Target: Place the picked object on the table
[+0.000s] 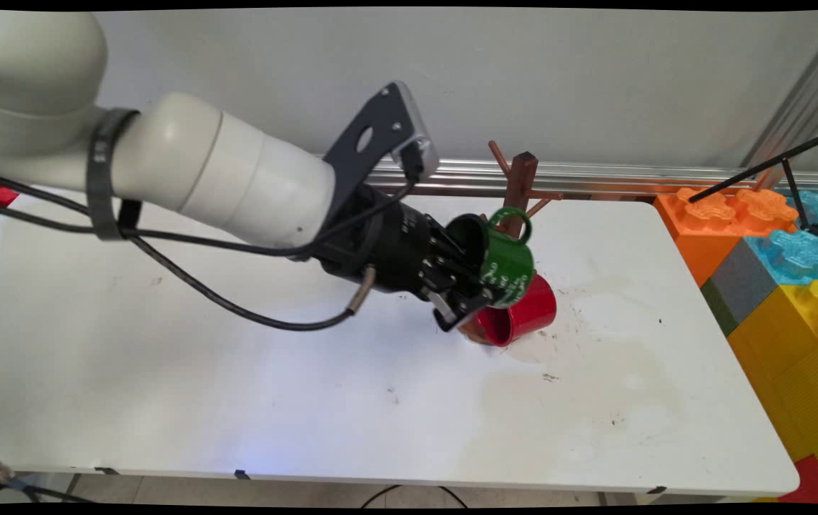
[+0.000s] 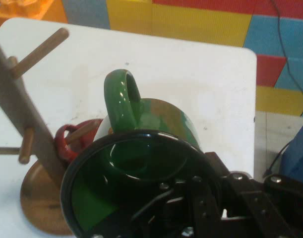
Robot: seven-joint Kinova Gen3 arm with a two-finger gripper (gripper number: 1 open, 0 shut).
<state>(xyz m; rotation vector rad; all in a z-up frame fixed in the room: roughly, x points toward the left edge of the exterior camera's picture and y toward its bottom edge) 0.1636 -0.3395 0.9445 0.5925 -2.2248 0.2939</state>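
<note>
Gripping a green mug (image 1: 500,259) by its rim, the gripper (image 1: 467,285) is holding it off the table (image 1: 237,372), tipped on its side, mouth facing back toward the arm and handle (image 1: 511,214) pointing up at about 12 o'clock. One finger seems to be sitting inside the mouth with the other outside the wall, so the jaws are clamped on the rim. From the hand view, the mug (image 2: 141,148) is filling the lower frame, handle (image 2: 122,96) arching toward the mug tree (image 2: 22,119) standing at 10 o'clock. A red mug (image 1: 520,316) is hanging by its handle from a low peg of the tree, at 5 o'clock from the green one and just beside it; whether they are touching cannot be told. The tree's post (image 1: 520,187) is rising right behind the handle, pegs sticking out both ways. Coloured blocks (image 1: 774,243) are stacking up at 3 o'clock, off the table's end. Judging by the glaze, the mug is looking rigid, fairly heavy, slick and chippable; a rim pinch is holding it, though the handle loop is the freer feature.
</note>
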